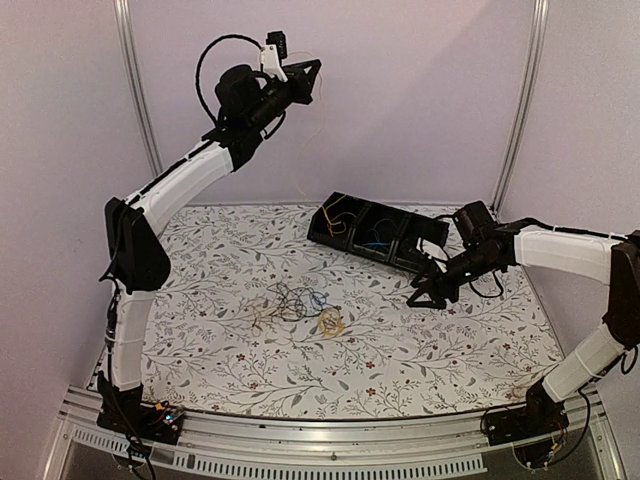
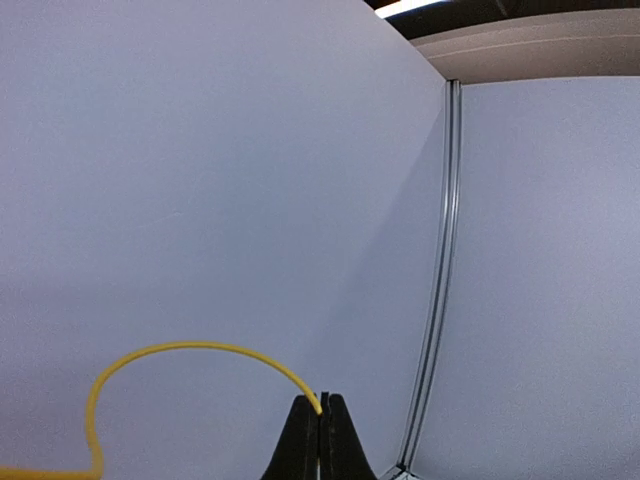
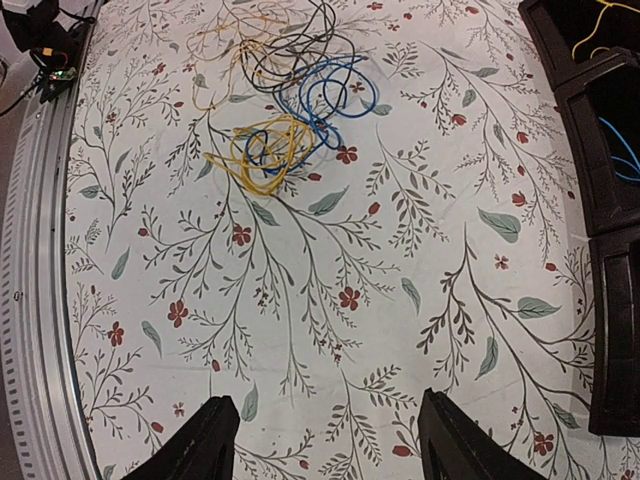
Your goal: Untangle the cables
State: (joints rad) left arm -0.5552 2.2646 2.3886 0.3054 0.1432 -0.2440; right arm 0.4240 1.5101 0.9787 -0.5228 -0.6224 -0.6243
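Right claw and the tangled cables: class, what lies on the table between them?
Only bare flowered tablecloth lies between the right claw and the cables, as the right wrist view shows.

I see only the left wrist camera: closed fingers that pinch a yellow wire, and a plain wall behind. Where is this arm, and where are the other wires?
Observer: The left gripper, shut on the yellow wire, is high above the table, up near the back wall.
Operator: And the heap of wires?
Observer: A tangle of wires, yellow, blue and black, lies near the middle of the table.
Operator: Is the right arm busy?
Observer: No. The right gripper is open and holds nothing. It hangs low over the table, beside the black tray.
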